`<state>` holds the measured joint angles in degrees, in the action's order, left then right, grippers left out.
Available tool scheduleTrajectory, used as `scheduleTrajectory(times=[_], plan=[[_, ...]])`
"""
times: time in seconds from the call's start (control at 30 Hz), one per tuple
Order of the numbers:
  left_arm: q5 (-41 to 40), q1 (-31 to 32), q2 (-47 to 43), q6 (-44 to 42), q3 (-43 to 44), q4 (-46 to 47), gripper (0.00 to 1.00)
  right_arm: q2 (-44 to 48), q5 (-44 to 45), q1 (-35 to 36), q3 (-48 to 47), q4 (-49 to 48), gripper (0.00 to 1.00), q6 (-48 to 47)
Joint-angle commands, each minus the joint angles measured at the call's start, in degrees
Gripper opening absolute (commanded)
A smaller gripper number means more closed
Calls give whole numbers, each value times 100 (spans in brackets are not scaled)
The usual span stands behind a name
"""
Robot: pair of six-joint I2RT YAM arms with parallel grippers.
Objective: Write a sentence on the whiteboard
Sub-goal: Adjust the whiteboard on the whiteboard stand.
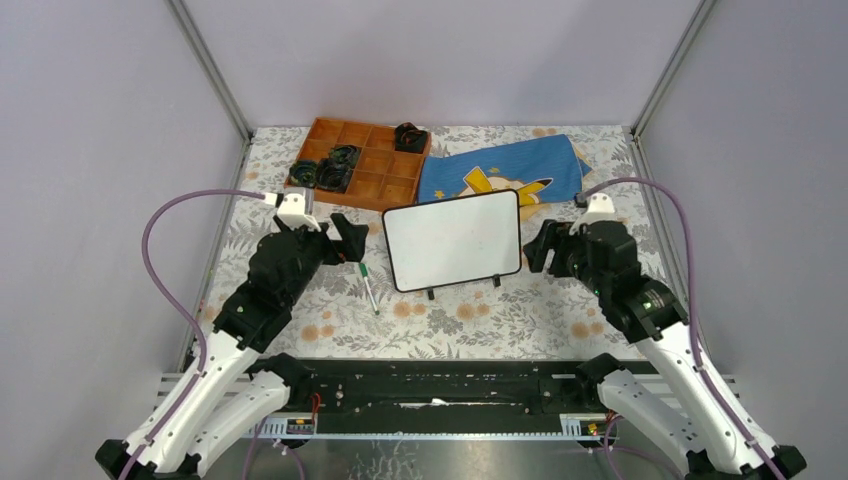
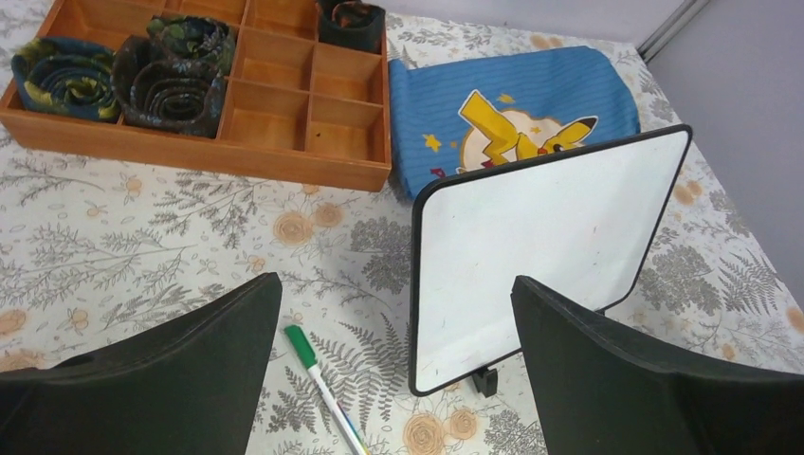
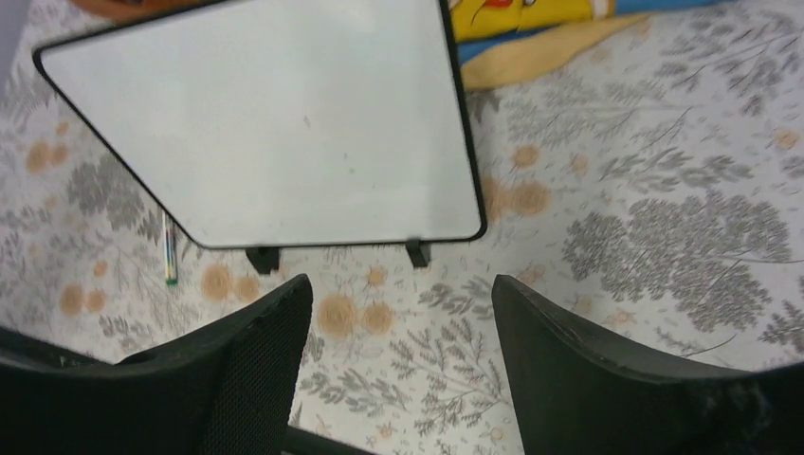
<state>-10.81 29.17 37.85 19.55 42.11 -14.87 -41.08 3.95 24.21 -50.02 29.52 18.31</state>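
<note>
Whiteboard (image 2: 540,246): likely light, stiff, tippy; steady its frame. Green-capped marker (image 2: 322,389): slim; you pinch mid-barrel. Left gripper (image 2: 398,294), right gripper (image 3: 398,284): spread, empty.

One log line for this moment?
whiteboard blank, standing | marker lying loose | left claw open | right claw open, empty

- Top external view: taken from high above and behind the arm bases, aimed forward and down; the whole table (image 1: 500,320) is covered, from far off.
- Left wrist view: set low and close, looking out through the left gripper (image 2: 395,284). The whiteboard (image 2: 550,246) is seen obliquely from its left, with the wooden tray (image 2: 218,142) and blue cloth (image 2: 512,104) behind.
- Right wrist view: tilted steeply down, apparently from the board's front right.
- Shared by all three: whiteboard and green marker (image 2: 318,389).
</note>
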Motion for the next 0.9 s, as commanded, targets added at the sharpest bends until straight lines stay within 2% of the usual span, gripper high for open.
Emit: scheduleTrajectory(times=[0.0, 0.13, 0.37, 0.63, 0.87], plan=[[-367, -34, -83, 255, -163, 437, 99, 9, 635, 785, 357, -3, 76, 429], [-437, -34, 83, 416, -156, 175, 99, -199, 1341, 1517, 825, -316, 76, 765], [-137, -42, 660, 1037, -86, 90, 99, -752, 1242, 1622, 1734, -1728, 71, 1049], [724, -195, 1058, 1880, -365, 935, 99, -1574, 1205, 1653, 2168, -2745, 70, 1076], [2030, -940, 1218, 2326, -728, 1829, 99, -2262, 1246, 1657, 2397, -3585, 65, 1136]])
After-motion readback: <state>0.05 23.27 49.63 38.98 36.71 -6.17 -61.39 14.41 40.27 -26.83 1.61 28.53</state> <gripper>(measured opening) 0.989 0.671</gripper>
